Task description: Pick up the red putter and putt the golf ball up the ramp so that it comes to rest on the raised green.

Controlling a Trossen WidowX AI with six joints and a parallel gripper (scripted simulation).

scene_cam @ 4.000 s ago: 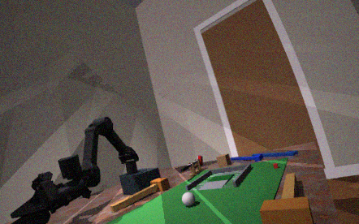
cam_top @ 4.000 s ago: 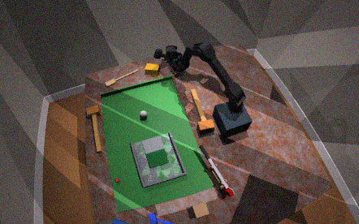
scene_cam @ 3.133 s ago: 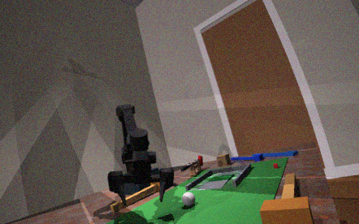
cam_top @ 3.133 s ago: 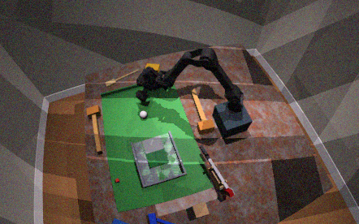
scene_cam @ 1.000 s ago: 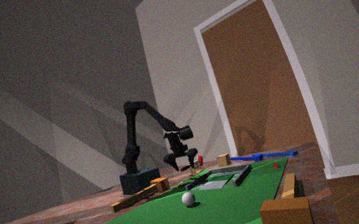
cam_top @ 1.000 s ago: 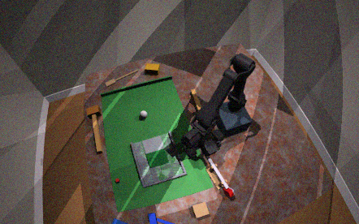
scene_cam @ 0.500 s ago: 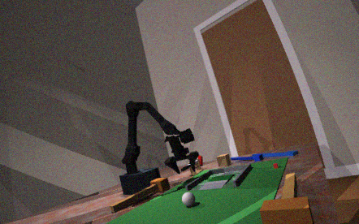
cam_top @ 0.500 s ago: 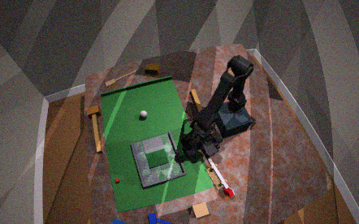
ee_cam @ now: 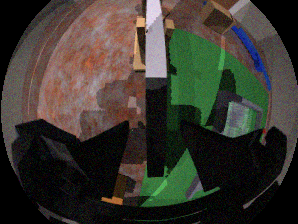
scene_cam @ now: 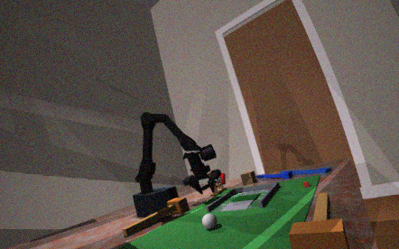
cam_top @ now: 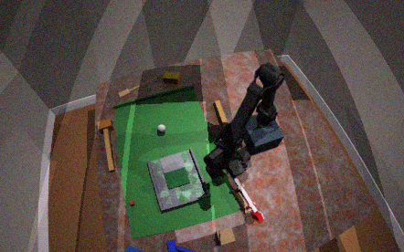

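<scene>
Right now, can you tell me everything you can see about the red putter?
The red putter is a thin stick with a dark grip end, a pale whitish shaft and a small red head at the far tip. It rests on a small wooden stand on the reddish-brown table, just off the green mat's edge. The gripper straddles its dark grip, fingers partly closed around it.

You've got a flat matte green mat [cam_top: 138, 137] lying on a mottled, stone-looking reddish table top [cam_top: 275, 183], wood-toned blocks [cam_top: 108, 146] around it, and a smooth white golf ball [cam_top: 161, 128].
</scene>
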